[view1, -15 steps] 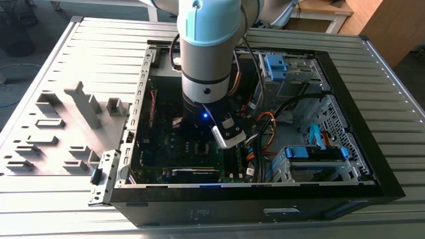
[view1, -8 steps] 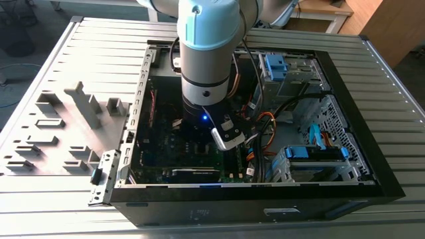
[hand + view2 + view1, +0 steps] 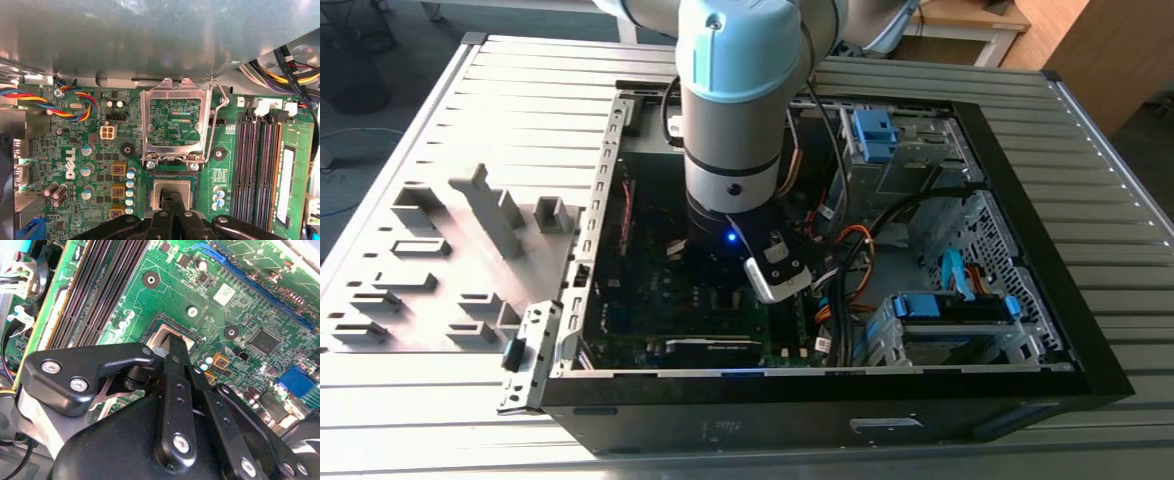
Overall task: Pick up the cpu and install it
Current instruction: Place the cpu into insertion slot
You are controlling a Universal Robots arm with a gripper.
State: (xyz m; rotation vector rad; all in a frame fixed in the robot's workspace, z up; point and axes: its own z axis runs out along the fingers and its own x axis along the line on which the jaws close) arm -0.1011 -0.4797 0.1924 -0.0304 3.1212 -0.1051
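Directly under my end effector (image 3: 172,200), I see the cpu (image 3: 172,190) seated in the motherboard's socket (image 3: 172,176), fingertips closed and empty.

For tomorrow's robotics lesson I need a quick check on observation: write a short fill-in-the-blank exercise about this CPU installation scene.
1. The claw is positioned over the ____, which sits in the socket.
2. The socket's metal load plate is swung ____.
3. The motherboard is coloured ____.
4. In the exterior view the arm reaches down into an open computer ____.

Missing words: cpu; open; green; case
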